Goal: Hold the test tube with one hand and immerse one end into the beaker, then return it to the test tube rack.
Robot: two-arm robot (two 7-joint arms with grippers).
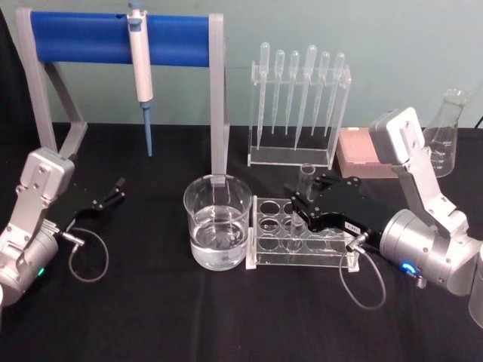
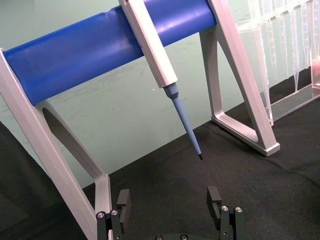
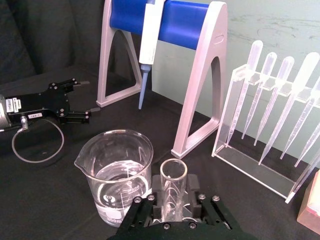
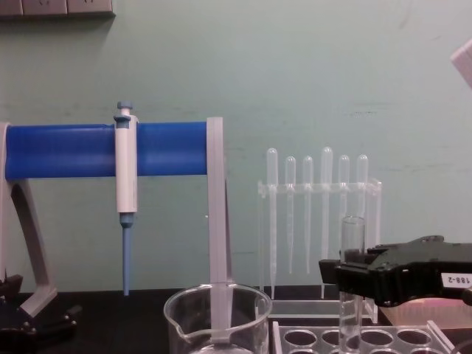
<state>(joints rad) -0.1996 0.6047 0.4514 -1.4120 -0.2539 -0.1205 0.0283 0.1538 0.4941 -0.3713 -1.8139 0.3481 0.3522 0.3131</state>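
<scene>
Right pincer (image 1: 302,197), reaching level, opens around the upright test tube (image 1: 306,181) over the rack (image 1: 302,243).

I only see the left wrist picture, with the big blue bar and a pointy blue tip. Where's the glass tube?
Observer: The right gripper is opening its jaws around the long clear glass test tube, which stands upright at the clear plastic rack.
Operator: Is it in the water yet?
Observer: No. The wide clear glass beaker, part full of clear liquid, stands beside the rack on the robot's left, apart from the tube.
Operator: Where's my arm?
Observer: The left gripper sits low over the black cloth, farther left than the beaker.
</scene>
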